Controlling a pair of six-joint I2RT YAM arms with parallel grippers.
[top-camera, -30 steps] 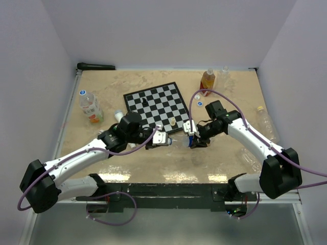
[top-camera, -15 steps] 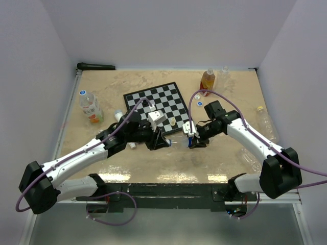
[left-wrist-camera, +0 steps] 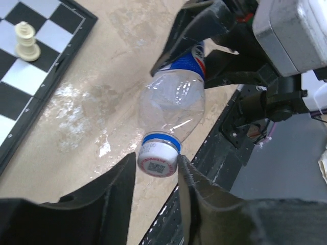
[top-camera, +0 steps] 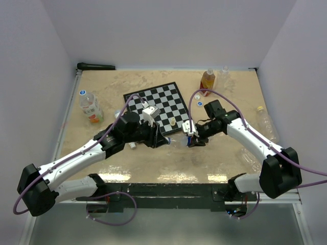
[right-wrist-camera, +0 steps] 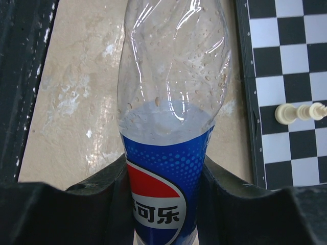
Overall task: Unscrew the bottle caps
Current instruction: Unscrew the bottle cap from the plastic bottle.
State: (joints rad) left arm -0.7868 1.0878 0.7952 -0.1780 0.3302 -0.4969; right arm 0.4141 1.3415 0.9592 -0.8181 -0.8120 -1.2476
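A clear Pepsi bottle [top-camera: 178, 140] lies tilted between my two grippers, just off the chessboard's near corner. My right gripper [right-wrist-camera: 166, 168] is shut on its blue-labelled body [right-wrist-camera: 166, 204], which fills the space between the jaws. The bottle's cap [left-wrist-camera: 158, 159], white with a blue ring, points at the left wrist camera. My left gripper [left-wrist-camera: 156, 164] stands round this cap at its fingertips: the right finger touches it and a thin sliver of tabletop shows by the left finger. From above, the left gripper [top-camera: 164, 141] and the right gripper [top-camera: 191, 138] face each other.
The chessboard [top-camera: 156, 104] lies behind the grippers with a cream piece [top-camera: 173, 122] and a black one [top-camera: 145, 102]. A capped bottle [top-camera: 90, 107] stands at the left and an orange one [top-camera: 207, 81] at the back. Clear bottles [top-camera: 266, 125] lie at the right, with loose caps [top-camera: 199, 103] near the board.
My left wrist has rolled round the cap, its camera box swinging from above the gripper to beside it. The right arm and the bottle have stayed put.
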